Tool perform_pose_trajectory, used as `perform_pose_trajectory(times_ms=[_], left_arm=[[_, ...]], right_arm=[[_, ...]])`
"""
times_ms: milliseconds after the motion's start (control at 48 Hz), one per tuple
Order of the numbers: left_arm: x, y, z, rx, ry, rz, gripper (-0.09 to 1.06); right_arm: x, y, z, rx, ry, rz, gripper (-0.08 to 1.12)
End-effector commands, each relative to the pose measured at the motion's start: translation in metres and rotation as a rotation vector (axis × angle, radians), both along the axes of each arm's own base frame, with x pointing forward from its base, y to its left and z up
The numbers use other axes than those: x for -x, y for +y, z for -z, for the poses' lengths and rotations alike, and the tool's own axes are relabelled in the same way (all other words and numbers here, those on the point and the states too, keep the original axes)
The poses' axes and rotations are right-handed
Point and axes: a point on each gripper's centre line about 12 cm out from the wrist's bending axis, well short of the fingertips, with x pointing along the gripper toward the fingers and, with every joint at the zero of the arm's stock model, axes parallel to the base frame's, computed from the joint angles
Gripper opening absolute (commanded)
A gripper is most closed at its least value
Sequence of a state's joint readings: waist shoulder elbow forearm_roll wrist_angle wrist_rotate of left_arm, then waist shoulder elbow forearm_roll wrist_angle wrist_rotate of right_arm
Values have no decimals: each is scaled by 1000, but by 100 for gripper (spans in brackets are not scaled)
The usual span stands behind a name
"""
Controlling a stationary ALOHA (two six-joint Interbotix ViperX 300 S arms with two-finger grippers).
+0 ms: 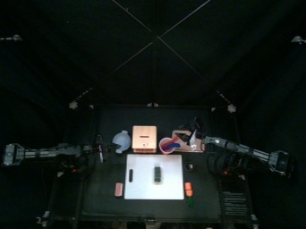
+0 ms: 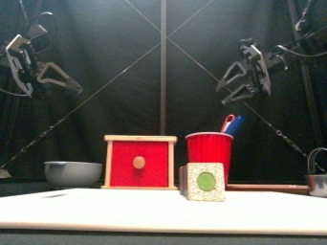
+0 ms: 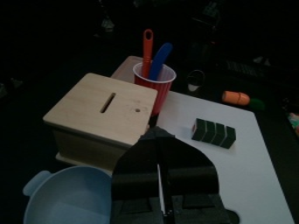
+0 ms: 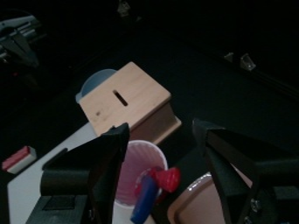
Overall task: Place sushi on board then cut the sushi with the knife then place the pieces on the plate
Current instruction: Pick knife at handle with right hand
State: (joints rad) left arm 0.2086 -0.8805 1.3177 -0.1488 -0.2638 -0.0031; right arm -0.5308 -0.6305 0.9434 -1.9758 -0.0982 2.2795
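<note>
A dark green sushi roll (image 1: 157, 174) lies on the white cutting board (image 1: 174, 166), its end facing the front (image 2: 204, 181). Behind the board stands a red cup (image 2: 209, 153) holding a blue and a red toy knife (image 2: 228, 122). My right gripper (image 4: 163, 162) hangs open well above that cup, its jaws not around the knife handles. The pink tray (image 4: 197, 199) lies beside the cup. My left gripper (image 3: 162, 179) is raised at the table's left, shut and empty, with the sushi (image 3: 215, 131) well ahead of it.
A wooden box with a red drawer front (image 2: 140, 164) stands left of the cup, and a blue-grey bowl (image 2: 75, 172) lies further left. Small orange-red toys lie beside the board's front left (image 1: 116, 188) and front right (image 1: 189, 189). A metal object (image 2: 316, 177) sits far right.
</note>
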Motion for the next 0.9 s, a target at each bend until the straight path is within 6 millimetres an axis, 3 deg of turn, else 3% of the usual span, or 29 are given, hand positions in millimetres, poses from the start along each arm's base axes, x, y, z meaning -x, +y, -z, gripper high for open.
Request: perform_pose_trajectory(times_ms=[21,188,500,771,896], left_arm=[[-2,2,-5,-3,-13,-7,-3],[-2,2,-5,-3,-13,-7,-3],[-2,2,-4,-5,-10,-9,-3],[-1,2,-4,-5,-8,-10,-3],[-1,4,-4,-7,-9,-18,-3]], right_arm=[[-10,-9,-16,-34,-15,-43,92],[-16,-28,-10,-118,30,-87,92],[-2,-69,-18,-171,97,-104,92],[-14,-72,2,-330,239,-212,92],[-20,-74,-4,-346,295,-225,92]])
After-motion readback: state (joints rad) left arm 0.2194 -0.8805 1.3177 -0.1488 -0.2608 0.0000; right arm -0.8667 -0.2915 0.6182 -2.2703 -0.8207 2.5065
